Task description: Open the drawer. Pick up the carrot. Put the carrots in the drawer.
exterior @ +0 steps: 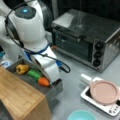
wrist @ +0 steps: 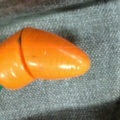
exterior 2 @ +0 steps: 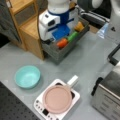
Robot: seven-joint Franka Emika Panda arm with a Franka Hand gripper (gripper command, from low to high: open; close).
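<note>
**Carrot in the open drawer, claw low over it**

Lying on the dark grey felt floor of the drawer (exterior: 53, 91), the carrot (exterior: 44, 81) rested near the drawer's front corner, with a green elongated item (exterior: 34, 73) just beside it and a yellow lumpy item (exterior: 22, 69) beyond that, the three in a row. The drawer stood pulled out from under the wooden cabinet (exterior: 20, 97). The gripper (exterior: 55, 81) hung down into the drawer just beside the carrot, on the side towards a front view's right; whether its jaws were apart or together could not be told. In the wrist view the carrot (wrist: 45, 58) filled the middle, flat on the felt, its tip pointing right. The carrot (exterior 2: 62, 43) also showed beside the drawer's (exterior 2: 58, 53) front wall.
</note>
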